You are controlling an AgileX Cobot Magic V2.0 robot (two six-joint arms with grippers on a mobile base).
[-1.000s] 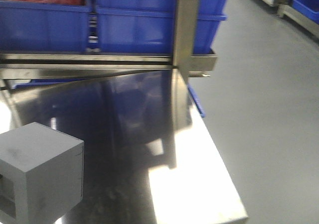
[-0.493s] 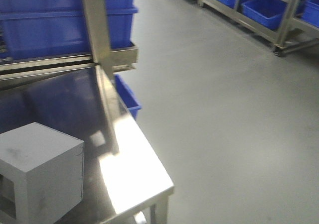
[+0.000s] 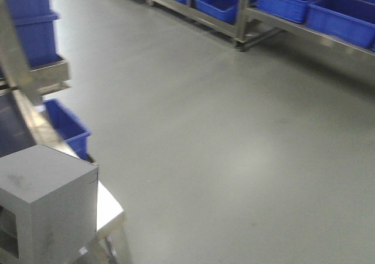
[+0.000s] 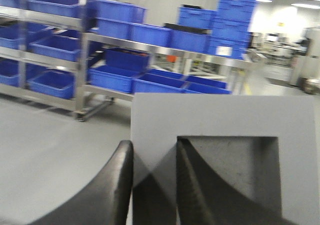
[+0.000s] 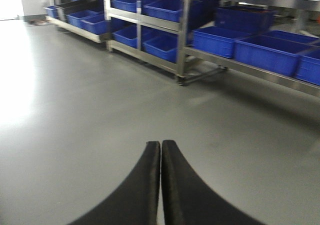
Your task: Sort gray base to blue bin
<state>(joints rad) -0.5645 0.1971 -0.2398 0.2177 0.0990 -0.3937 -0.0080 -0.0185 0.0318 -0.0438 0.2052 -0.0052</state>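
gray base [image 3: 47,202]: near left, held up above the steel table's corner [image 3: 108,208] | left gripper [image 4: 154,152]: clamped on the base's wall, one finger in the recess, one outside, which looks a firm hold for carrying | right gripper [image 5: 160,152]: fingers pressed together, empty, idle | blue bin: probably among the racked tubs [image 3: 281,0] far right; cannot tell which

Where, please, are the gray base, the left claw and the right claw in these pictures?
gray base [image 4: 215,115], left wrist view, flat face above the recess.
left claw [image 4: 154,143], left wrist view, midway between fingertips.
right claw [image 5: 160,143], right wrist view, midway between closed fingertips.
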